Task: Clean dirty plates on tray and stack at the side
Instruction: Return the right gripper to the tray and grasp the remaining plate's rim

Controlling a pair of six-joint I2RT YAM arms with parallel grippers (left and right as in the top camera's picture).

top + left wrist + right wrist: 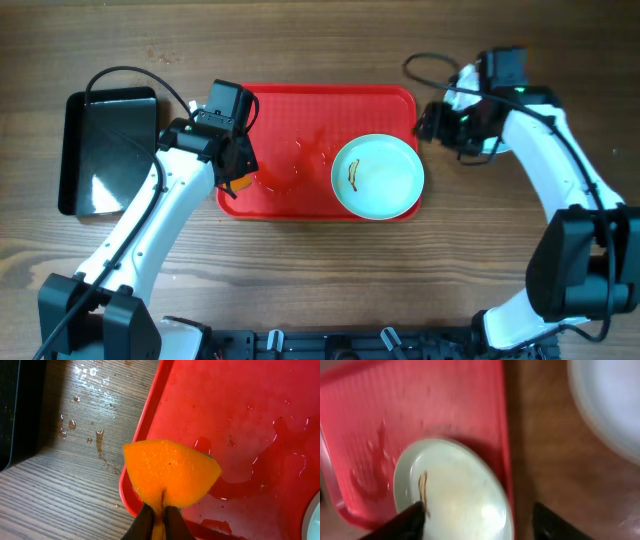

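The tray (300,105) lies in the middle of the table (320,40) with its long axis running left to right. One plate (377,177) sits face up on its right end, close to the near rim. The plate is round, so only its smear (352,175) gives a direction: a short dark-yellowish streak left of center, running near to far.

The left gripper (238,172) hangs over the tray's left near part, jaws pinched tight on an orange sponge (170,472). In the left wrist view the sponge fans out from the fingers (145,522) and covers part of the tray's rim. Water pools (235,475) shine on the red floor beside it, and drops (82,370) wet the wood to the left. A black tray (108,150) lies left of the red one, apart from it.

The right gripper (428,122) is just off the tray's far right corner. Its wrist view is motion-blurred; the two dark fingers (405,522) stand wide apart with nothing clamped between them. A pale round shape (610,400) on the wood is cut off by the frame's upper corner and too blurred to identify. From overhead the right arm covers that spot.
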